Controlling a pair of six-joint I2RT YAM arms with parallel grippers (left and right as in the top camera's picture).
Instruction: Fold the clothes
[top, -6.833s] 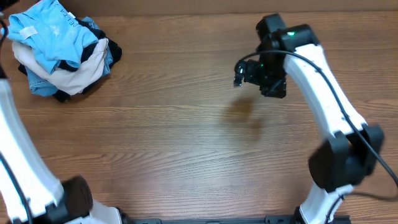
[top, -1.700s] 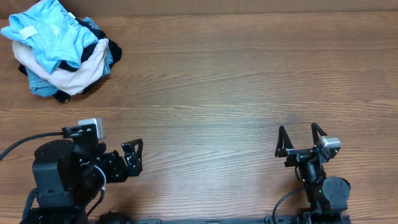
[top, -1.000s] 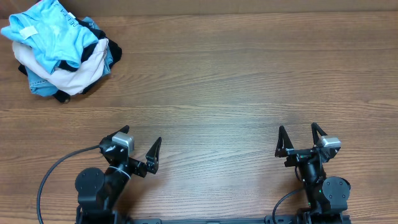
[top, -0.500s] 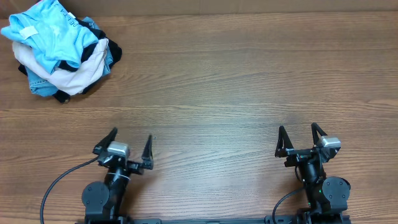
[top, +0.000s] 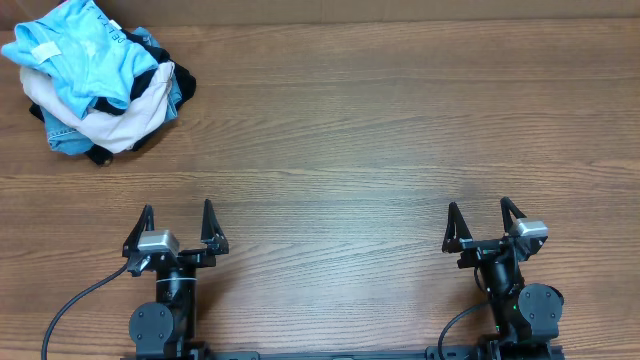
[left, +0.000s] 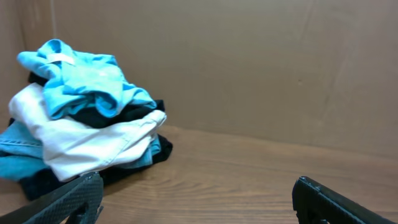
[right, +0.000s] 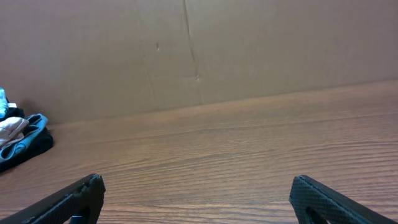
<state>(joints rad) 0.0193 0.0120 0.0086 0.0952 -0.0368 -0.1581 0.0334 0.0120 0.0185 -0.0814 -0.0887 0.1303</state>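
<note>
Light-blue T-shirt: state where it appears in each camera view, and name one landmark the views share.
Overhead: the T-shirt lies in the top-left corner, topping the clothes pile.
Left wrist: upper left, on top of the pile.
Right wrist: not clearly in it; only the pile's edge shows at far left.
Shared landmark: the cream garment in the pile.

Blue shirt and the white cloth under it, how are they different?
The blue shirt is sky blue; the white cloth is cream. The blue shirt lies on top, the white cloth lower down. The blue shirt shows a white tag and small print; the white cloth looks plain. Both are crumpled, not folded.
</note>
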